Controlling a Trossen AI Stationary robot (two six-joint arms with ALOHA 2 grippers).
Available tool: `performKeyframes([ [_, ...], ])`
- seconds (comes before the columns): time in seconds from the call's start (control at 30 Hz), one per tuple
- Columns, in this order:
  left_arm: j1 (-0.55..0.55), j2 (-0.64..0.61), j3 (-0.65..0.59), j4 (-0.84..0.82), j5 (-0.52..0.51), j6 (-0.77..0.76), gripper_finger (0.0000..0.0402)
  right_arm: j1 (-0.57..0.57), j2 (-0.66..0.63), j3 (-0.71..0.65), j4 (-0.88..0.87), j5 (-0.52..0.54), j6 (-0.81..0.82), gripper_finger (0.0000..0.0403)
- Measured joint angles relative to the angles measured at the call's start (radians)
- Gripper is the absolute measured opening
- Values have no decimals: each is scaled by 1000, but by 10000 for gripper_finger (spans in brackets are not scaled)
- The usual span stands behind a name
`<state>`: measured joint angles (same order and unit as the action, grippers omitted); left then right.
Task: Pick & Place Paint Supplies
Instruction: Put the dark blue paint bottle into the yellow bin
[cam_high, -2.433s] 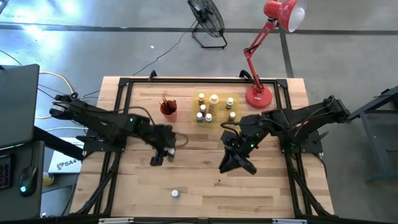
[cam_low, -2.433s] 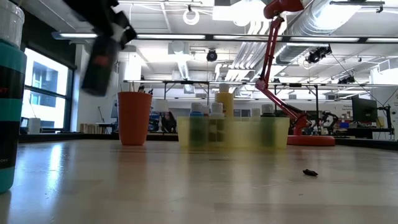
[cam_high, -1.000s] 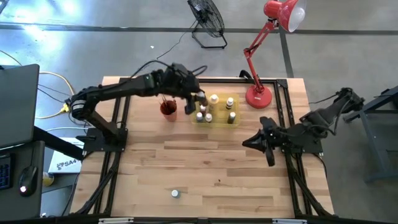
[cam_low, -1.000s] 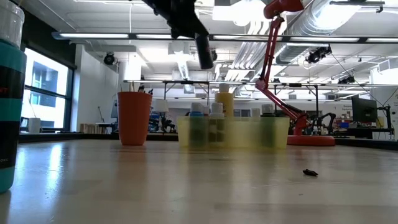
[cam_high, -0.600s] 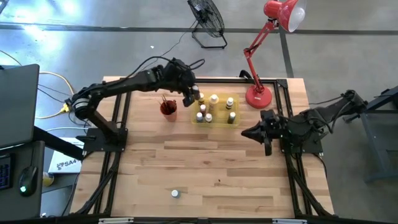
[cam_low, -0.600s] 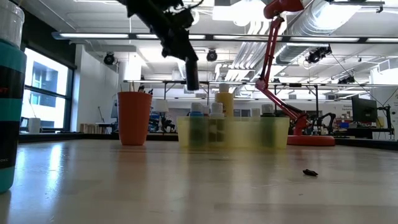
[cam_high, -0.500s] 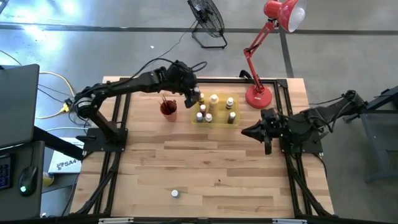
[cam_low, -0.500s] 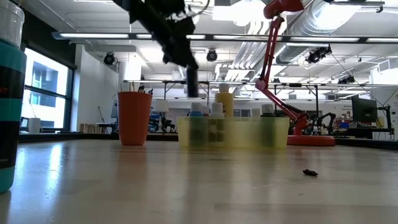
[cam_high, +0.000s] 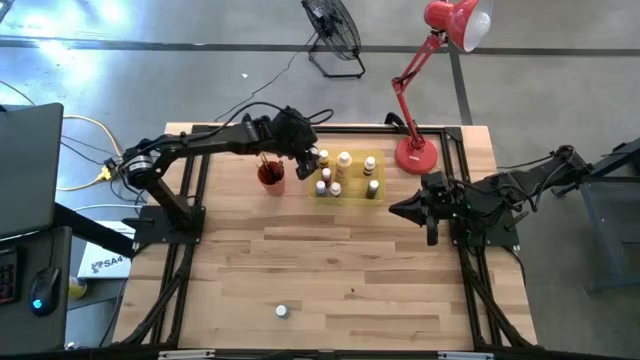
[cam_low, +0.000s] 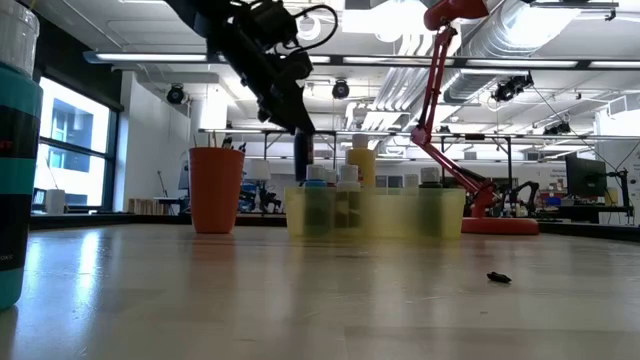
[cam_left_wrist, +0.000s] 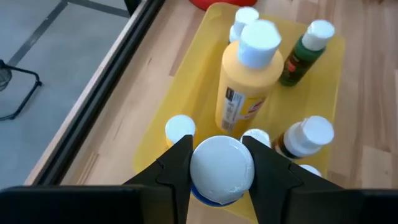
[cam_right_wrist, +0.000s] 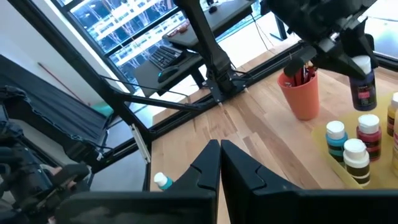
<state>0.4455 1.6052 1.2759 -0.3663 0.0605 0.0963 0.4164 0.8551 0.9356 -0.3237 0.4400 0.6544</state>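
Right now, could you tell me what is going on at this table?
The left gripper holds a small white-capped paint bottle just above the yellow tray, at the end nearest the red cup of brushes. Several bottles already stand in the tray. One more bottle still stands alone near the table's front edge. The right gripper is shut and empty, waiting at the right side of the table.
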Motion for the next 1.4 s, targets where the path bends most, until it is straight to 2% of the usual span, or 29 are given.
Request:
performKeyframes([
  [0.23,0,16,-11,44,11,-2,119,0,0,0,0,9,3,4],
  [0.97,0,210,-13,89,27,-25,119,0,0,0,11,30,3,4],
  [1.2,0,221,-10,96,25,-27,120,0,0,0,15,30,4,4],
  [1.4,0,222,-10,87,23,-29,144,0,0,0,15,29,4,4],
])
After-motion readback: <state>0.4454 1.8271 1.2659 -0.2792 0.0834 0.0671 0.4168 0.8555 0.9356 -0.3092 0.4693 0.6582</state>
